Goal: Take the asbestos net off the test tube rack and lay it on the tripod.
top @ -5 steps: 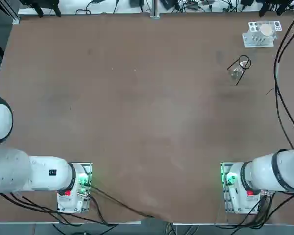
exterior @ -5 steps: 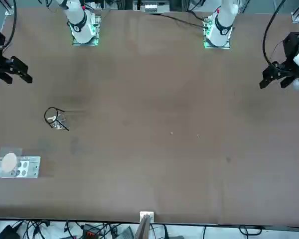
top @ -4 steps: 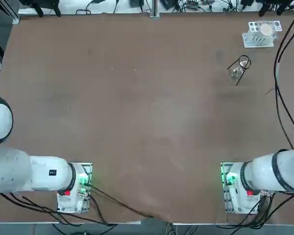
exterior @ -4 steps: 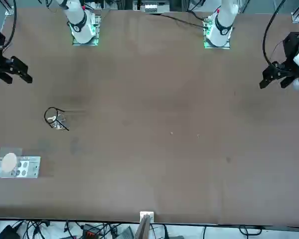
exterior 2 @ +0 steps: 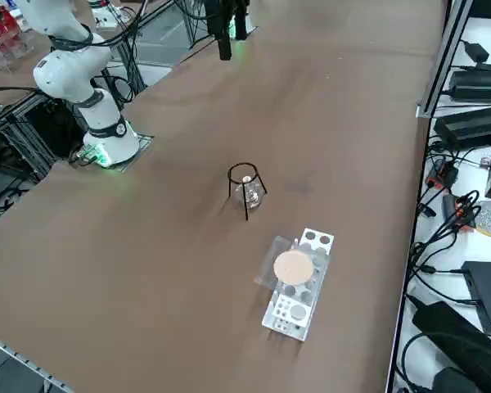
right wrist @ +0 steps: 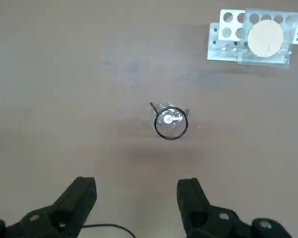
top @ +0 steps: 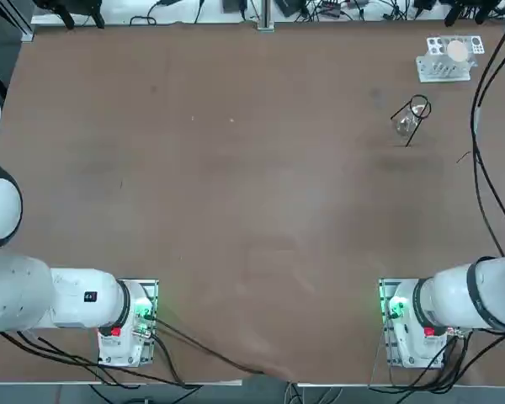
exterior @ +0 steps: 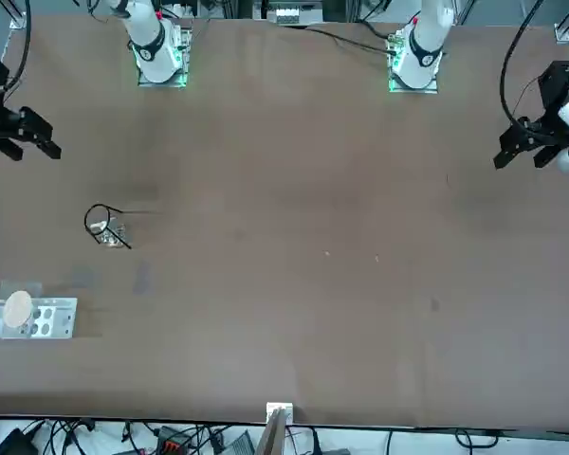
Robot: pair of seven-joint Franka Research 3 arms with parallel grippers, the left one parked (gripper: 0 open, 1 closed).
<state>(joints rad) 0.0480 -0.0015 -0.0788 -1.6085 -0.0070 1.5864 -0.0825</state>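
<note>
Lifting is needing care | asbestos net (right wrist: 284, 59) is seeming light, flexible, fragile at disc | pincer (right wrist: 136, 198) is standing released, empty | mesh edge is offering best hold

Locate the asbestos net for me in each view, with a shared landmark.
Top: asbestos net near the upper right corner, on the test tube rack.
Front: lower left, near the edge.
Right side: right of centre, below mid-height.
Right wrist: on the rack, beyond the tripod from the open right gripper.
Shared landmark: the black tripod, standing near the rack in all four.
</note>
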